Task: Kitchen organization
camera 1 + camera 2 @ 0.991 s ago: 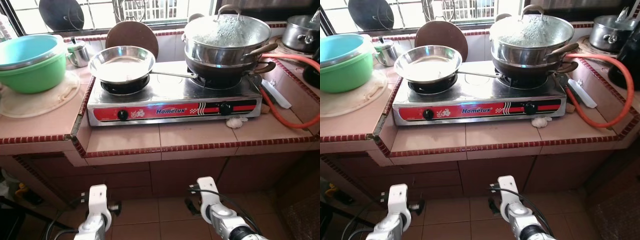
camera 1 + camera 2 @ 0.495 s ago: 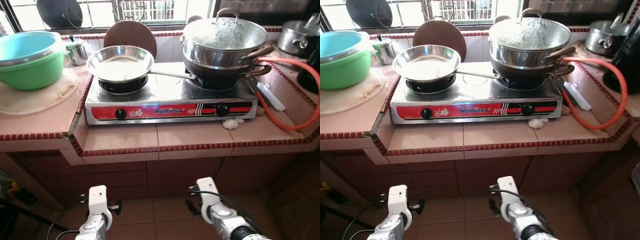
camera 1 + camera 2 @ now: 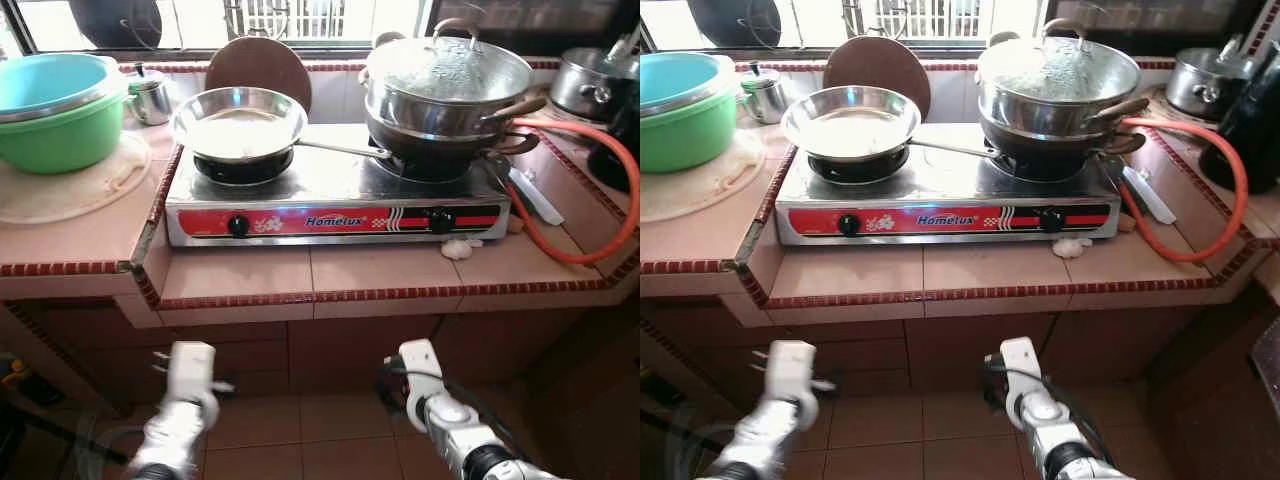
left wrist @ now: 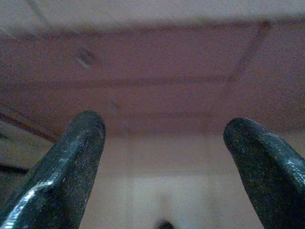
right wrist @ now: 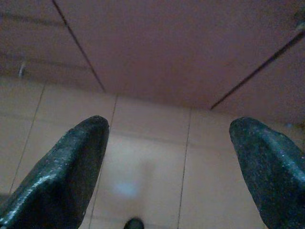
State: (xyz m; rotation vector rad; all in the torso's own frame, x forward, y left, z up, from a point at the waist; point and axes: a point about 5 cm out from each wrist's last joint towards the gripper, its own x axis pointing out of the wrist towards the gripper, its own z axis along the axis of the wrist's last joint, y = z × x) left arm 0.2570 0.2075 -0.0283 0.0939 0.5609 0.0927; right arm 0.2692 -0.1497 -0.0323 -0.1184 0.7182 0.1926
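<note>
While we stand facing the tiled counter (image 3: 240, 272), both arms hang low in front of its lower wall, above the floor tiles (image 3: 940, 425). Our left gripper (image 4: 162, 157) and right gripper (image 5: 167, 157) each have their jaws spread wide with nothing between them, the wrist views looking past the fingers at bare tile.

On the counter sits the two-burner stove (image 3: 335, 205). A shallow steel pan (image 3: 240, 122) rests on its left burner with its handle pointing toward the stacked pots (image 3: 445, 95) on the right burner, the top one covered by a lid. A green basin (image 3: 60, 115) with a blue bowl nested inside stands on a pale mat at the left. An orange gas hose (image 3: 590, 215) loops over the counter's right end, and a small white lump (image 3: 457, 248) lies just in front of the stove.

We judge this the approach stage: nothing is yet in hand. Which item comes first we cannot tell; any choice calls for raising an arm above the counter's red-trimmed front edge. The open strip before the stove gives room, while the pan handle and hose crowd the right side.
</note>
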